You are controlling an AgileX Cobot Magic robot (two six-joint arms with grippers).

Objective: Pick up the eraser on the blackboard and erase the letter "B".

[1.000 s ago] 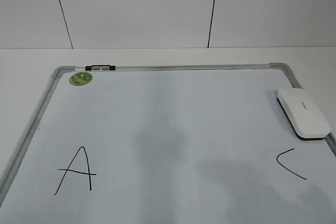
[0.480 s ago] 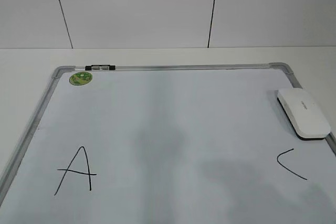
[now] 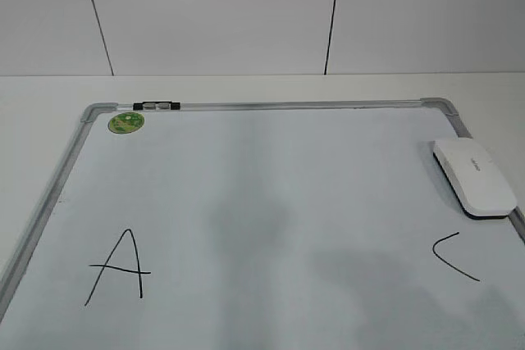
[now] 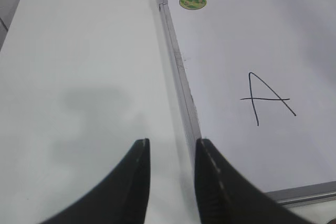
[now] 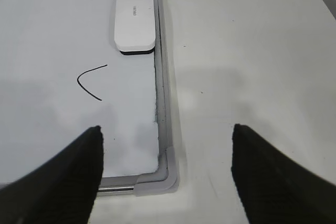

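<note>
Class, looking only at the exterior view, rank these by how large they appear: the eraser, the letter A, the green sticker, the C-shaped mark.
1. Eraser and letter A: alike; A sits nearer the camera.
2. C-shaped mark.
3. Green sticker, farthest away.

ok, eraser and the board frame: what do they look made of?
Eraser: smooth white shell, probably plastic, going by its even matte sheen and rounded moulded edges; the thin dark layer underneath looks like felt. Blackboard frame: grey ribbed rails with a dull metallic shine, likely aluminium; the rounded grey corner piece looks like moulded plastic. The board's pale surface is smooth with a faint gloss.
</note>
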